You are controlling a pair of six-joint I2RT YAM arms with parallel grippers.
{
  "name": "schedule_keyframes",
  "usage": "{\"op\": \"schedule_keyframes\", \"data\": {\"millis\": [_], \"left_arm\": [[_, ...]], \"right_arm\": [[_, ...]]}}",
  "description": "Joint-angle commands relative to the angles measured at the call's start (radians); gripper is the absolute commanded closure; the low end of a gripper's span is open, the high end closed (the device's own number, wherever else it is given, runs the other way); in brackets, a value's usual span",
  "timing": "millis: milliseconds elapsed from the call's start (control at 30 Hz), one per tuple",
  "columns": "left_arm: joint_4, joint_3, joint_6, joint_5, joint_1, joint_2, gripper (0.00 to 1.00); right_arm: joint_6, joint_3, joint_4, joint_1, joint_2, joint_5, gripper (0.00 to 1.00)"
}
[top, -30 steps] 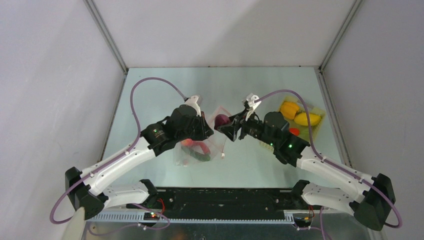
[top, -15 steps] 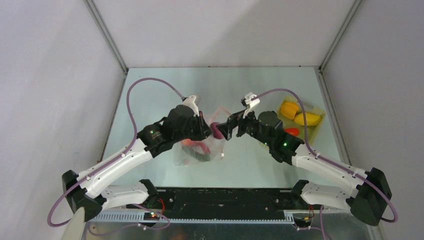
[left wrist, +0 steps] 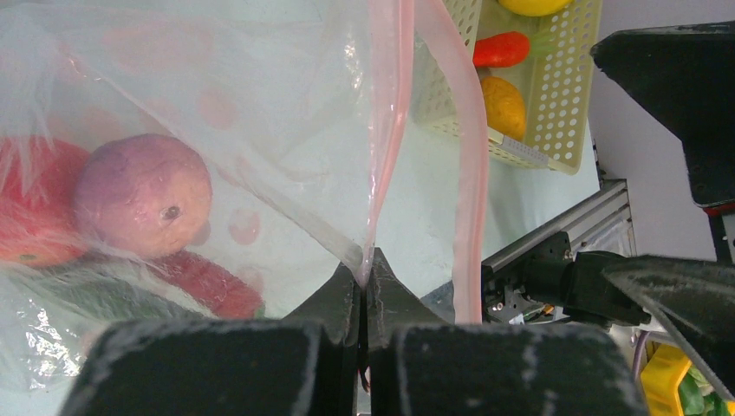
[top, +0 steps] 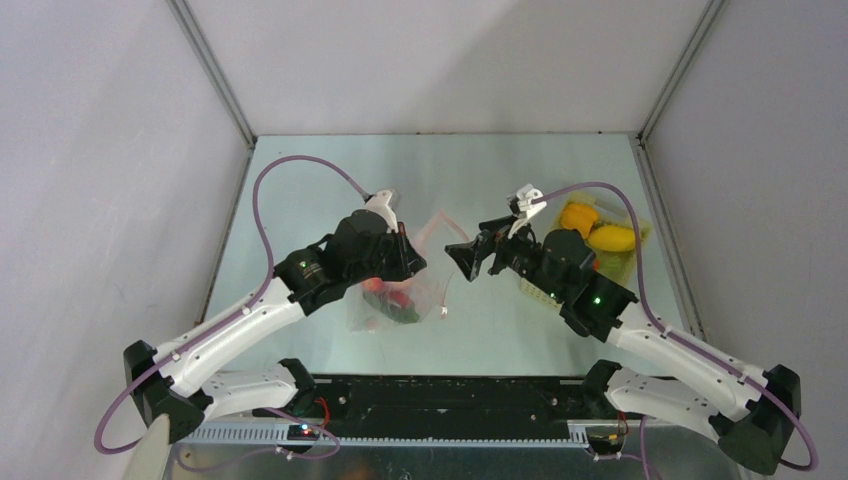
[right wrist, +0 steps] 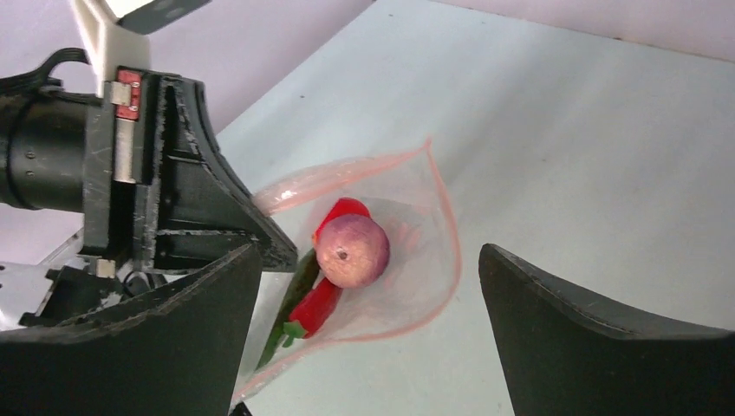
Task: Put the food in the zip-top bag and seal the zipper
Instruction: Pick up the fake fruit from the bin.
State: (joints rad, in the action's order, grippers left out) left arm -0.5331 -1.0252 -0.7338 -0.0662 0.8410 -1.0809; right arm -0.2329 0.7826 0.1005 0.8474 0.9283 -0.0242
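Zip-top bag (top: 398, 302) lies near the middle of the table (top: 330, 180), its far corner lifted and its mouth gaping toward the right. Inside it are a purple onion (right wrist: 351, 251), a red chili (right wrist: 316, 305) and a long green vegetable (left wrist: 95, 299), piled toward the bag's near end. The zipper (left wrist: 472, 173) runs as two separate pink strips, so the mouth is unsealed.

The left gripper (left wrist: 367, 286) is pinched tight on one lip of the bag, holding that side up. The right gripper (top: 468, 258) hangs just right of the mouth with its fingers spread wide and nothing between them.

Further right, a pale yellow basket (left wrist: 555, 104) holds a long yellow piece of food, two orange-yellow ones (top: 578, 215) and a red-orange carrot, so the loading looks about half done.

The step in hand is probably fetching the next piece of food. To do it well, the left arm should hold its pinch high and steady, because the floppy plastic would fold shut if the lip dropped. The right fingers should close across the food's body, not its tapered tip, since the glossy skin could squirt out. The food is best let go only once it is well past both pink strips, so nothing sits in the zipper line when sealing comes.
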Motion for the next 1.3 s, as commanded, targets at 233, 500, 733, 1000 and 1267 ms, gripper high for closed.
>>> {"op": "schedule_keyframes", "data": {"millis": [233,500,733,1000,1267], "left_arm": [[0.033,-0.004,-0.009,0.008,-0.006,0.025,1.00],[0.036,0.010,0.001,0.001,-0.005,0.033,1.00],[0.029,0.029,0.015,-0.013,-0.005,0.048,1.00],[0.023,0.035,0.027,-0.039,-0.005,0.062,1.00],[0.024,0.041,0.035,-0.039,-0.006,0.067,1.00]], "right_arm": [[-0.171,0.012,-0.351,-0.227,-0.125,-0.097,0.01],[-0.221,0.015,-0.688,-0.618,-0.138,-0.101,0.02],[-0.195,0.010,-0.782,-0.719,-0.009,-0.210,0.01],[-0.165,-0.006,-0.784,-0.764,0.178,-0.139,0.01],[-0.148,-0.031,-0.765,-0.781,0.268,-0.081,0.03]]}}
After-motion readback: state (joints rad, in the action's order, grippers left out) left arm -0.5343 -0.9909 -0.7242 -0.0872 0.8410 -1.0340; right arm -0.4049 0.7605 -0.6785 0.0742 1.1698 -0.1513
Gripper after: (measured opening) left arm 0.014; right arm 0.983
